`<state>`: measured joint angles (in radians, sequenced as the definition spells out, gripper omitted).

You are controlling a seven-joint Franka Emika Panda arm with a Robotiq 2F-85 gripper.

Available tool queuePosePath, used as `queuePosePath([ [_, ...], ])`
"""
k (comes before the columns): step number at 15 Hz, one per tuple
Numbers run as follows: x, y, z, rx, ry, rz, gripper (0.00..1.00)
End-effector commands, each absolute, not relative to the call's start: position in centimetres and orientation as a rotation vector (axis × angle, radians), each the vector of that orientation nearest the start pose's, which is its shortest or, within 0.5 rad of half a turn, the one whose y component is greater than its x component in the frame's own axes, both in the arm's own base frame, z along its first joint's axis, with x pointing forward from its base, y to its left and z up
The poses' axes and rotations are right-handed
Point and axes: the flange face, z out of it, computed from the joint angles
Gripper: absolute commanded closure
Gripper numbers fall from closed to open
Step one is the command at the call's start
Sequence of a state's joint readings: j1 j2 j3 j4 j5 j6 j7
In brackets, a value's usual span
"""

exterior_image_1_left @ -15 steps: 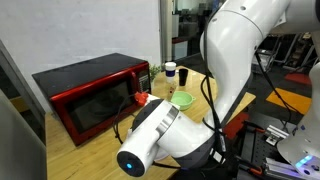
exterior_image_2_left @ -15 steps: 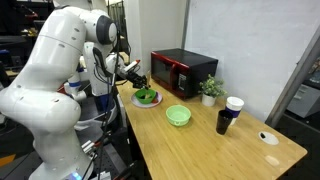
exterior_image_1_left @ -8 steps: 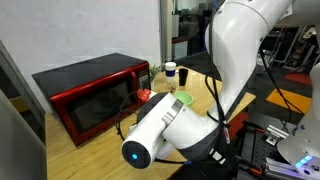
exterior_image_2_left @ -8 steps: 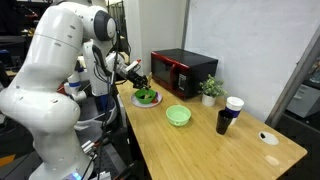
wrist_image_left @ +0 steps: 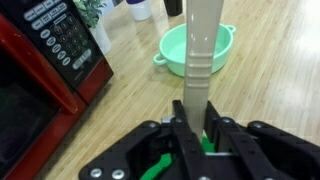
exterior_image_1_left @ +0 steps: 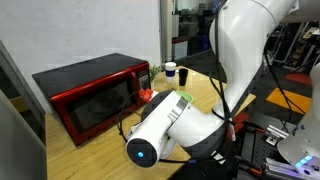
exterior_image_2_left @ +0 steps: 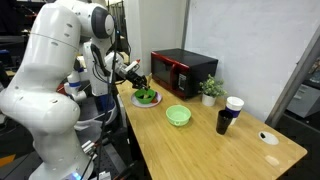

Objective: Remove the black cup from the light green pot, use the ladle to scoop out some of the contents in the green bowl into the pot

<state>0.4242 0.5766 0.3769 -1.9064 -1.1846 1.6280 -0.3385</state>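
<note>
My gripper (wrist_image_left: 196, 104) is shut on the pale handle of the ladle (wrist_image_left: 200, 50), which runs away from the jaws in the wrist view; its scoop end is hidden. In an exterior view the gripper (exterior_image_2_left: 140, 82) hangs just above the green bowl (exterior_image_2_left: 147, 97), and bits of that bowl's green (wrist_image_left: 160, 166) show under the jaws. The light green pot (exterior_image_2_left: 178, 115) sits on the wooden table beyond the bowl, partly behind the handle in the wrist view (wrist_image_left: 172, 50). The black cup (exterior_image_2_left: 223, 122) stands on the table, apart from the pot.
A red microwave (exterior_image_2_left: 185, 72) stands along the wall, close on the left in the wrist view (wrist_image_left: 40, 70). The bowl rests on a white plate (exterior_image_2_left: 136, 102). A small plant (exterior_image_2_left: 210, 90) and a white cup (exterior_image_2_left: 234, 105) stand near the black cup. My arm's big links fill an exterior view (exterior_image_1_left: 170, 130).
An arm link near the camera has swung a little to the right and upward, covering more of the pot. The gripper stays over the green bowl with the ladle.
</note>
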Motion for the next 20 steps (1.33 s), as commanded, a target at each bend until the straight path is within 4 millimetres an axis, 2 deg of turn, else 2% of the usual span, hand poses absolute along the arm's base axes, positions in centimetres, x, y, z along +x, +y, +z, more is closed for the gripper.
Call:
queuePosePath([
  [1, 46.3, 32.8, 20.8, 1.368, 1.668, -0.492, 0.94],
  [11, 45.8, 32.2, 21.9, 1.403, 1.728, -0.416, 0.94],
  [20, 45.6, 30.3, 23.0, 1.463, 1.778, -0.325, 0.94],
])
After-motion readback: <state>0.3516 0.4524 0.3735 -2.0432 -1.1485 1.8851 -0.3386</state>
